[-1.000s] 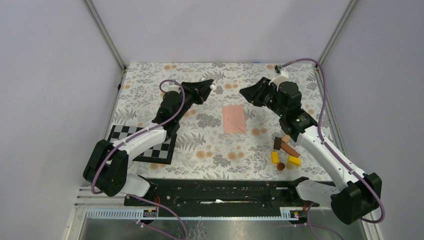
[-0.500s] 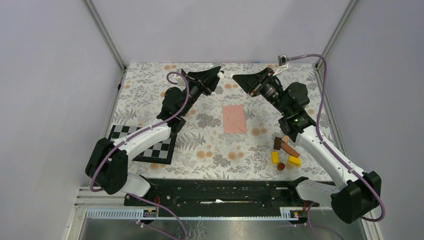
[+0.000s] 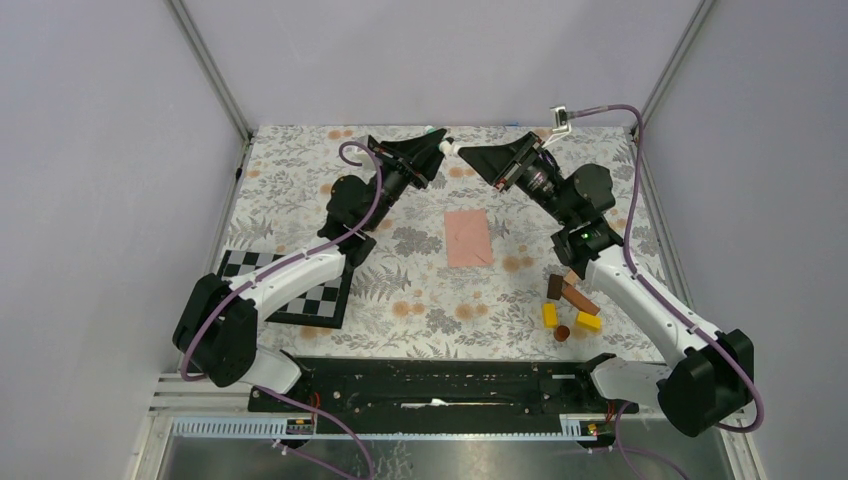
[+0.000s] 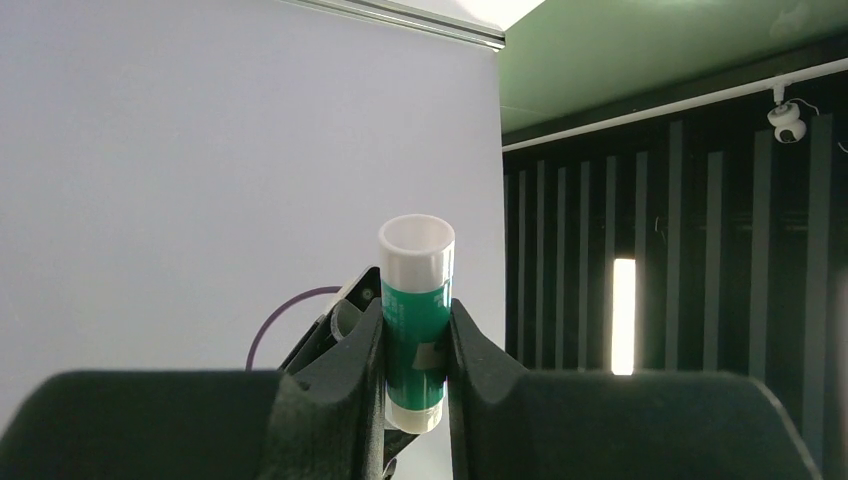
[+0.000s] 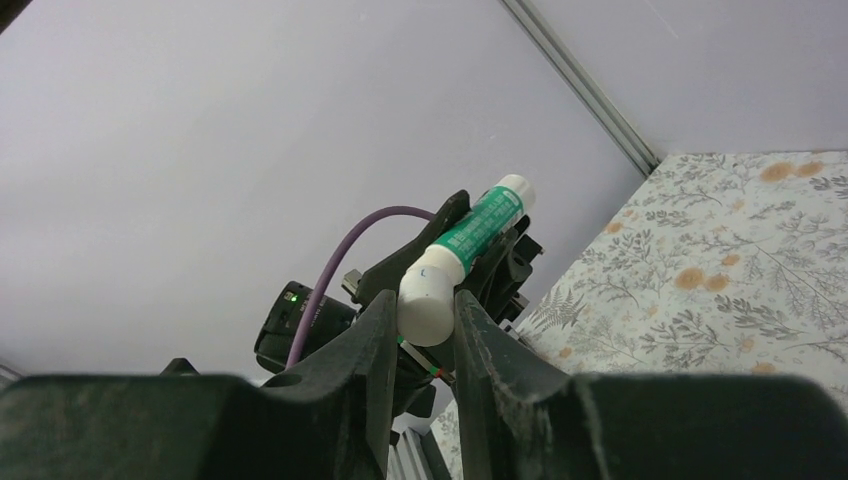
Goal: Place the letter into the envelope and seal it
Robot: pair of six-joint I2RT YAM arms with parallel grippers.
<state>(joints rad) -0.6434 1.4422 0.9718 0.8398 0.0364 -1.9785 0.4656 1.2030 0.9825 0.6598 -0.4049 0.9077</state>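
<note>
A green glue stick (image 3: 447, 146) hangs in the air above the far side of the table, between both grippers. My left gripper (image 3: 434, 153) is shut on its green body (image 4: 416, 325). The right gripper (image 3: 466, 154) is shut on the white cap (image 5: 428, 298) at the near end of the tube (image 5: 480, 225). The salmon-pink envelope (image 3: 468, 238) lies flat on the flowered cloth below them, with its flap down. No letter shows in any view.
A black-and-white checkerboard (image 3: 300, 290) lies under the left arm. Several wooden blocks (image 3: 570, 305) sit at the right, beside the right arm. A black rail (image 3: 440, 385) runs along the near edge. Grey walls close in three sides.
Both arms have risen and swung toward each other. The right gripper's white cap now meets the end of the glue stick held by the left gripper. The envelope has not moved.
</note>
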